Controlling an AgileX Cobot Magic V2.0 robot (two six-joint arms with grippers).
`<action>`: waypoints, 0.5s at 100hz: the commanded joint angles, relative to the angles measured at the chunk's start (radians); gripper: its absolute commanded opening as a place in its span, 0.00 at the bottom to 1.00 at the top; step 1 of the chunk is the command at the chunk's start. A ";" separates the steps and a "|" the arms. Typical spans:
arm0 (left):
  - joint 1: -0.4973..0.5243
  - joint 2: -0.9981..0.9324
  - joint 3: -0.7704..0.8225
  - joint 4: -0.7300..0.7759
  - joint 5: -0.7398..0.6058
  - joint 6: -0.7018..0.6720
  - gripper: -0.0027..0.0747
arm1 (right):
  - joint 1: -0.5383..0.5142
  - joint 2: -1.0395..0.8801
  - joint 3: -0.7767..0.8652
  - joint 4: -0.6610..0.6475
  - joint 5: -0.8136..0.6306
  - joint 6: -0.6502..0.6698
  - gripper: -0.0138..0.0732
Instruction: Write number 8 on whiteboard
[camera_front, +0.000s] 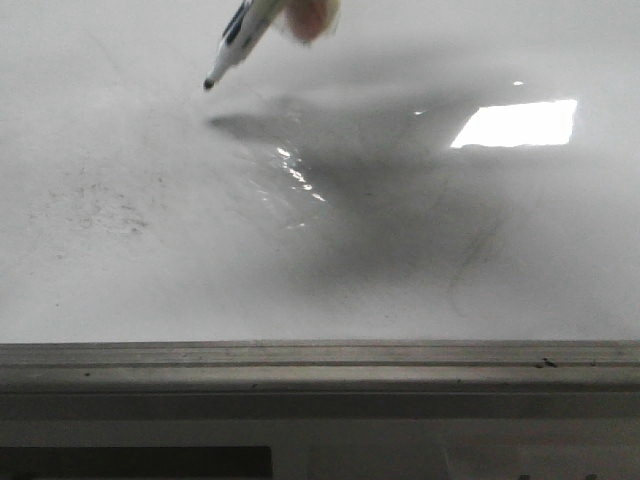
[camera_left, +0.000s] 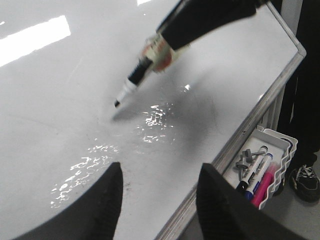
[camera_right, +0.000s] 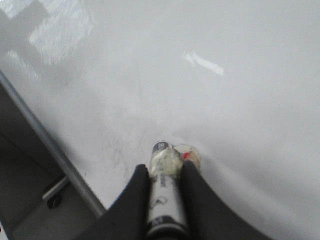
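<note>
The whiteboard (camera_front: 120, 150) is big, white and shiny. It has soft grey smudges on it and bright spots where light bounces off. A flat grey metal rail (camera_front: 320, 365) runs along its near edge. No drawn number shows on the board in any view.

The right gripper (camera_right: 165, 182) has two dark, smooth fingers (camera_right: 135, 200) closed tight on a marker (camera_left: 131, 82). The marker is long and thin, with a white body, dark print and a small black tip. A lump of clear, crinkly tape (camera_right: 172, 157) is wrapped around it where the fingers squeeze.

The right arm reaches in from above, over the far part of the board. The marker leans at a slant. Its long side runs from the gripper down to the tip, and in the front view the tip points down and to the left. The tip is just above the board, and its dark shadow (camera_front: 235, 125) lies close under it. I cannot tell if the tip touches.

The left gripper (camera_left: 157, 200) hangs over the board's near part. Its two black, rounded fingers (camera_left: 105, 210) are spread wide apart and hold nothing.

Beside the board's edge is a white wavy tray (camera_left: 280, 145) with markers in it, one of them pink.
</note>
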 joint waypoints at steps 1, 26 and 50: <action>-0.005 0.004 -0.030 -0.008 -0.063 -0.014 0.41 | -0.046 -0.017 -0.083 -0.005 -0.035 -0.001 0.10; -0.005 0.004 -0.030 -0.008 -0.101 -0.014 0.34 | -0.086 0.072 -0.104 -0.011 0.055 -0.001 0.10; -0.005 0.004 -0.030 -0.008 -0.108 -0.014 0.34 | -0.087 0.038 -0.102 -0.169 0.242 0.064 0.10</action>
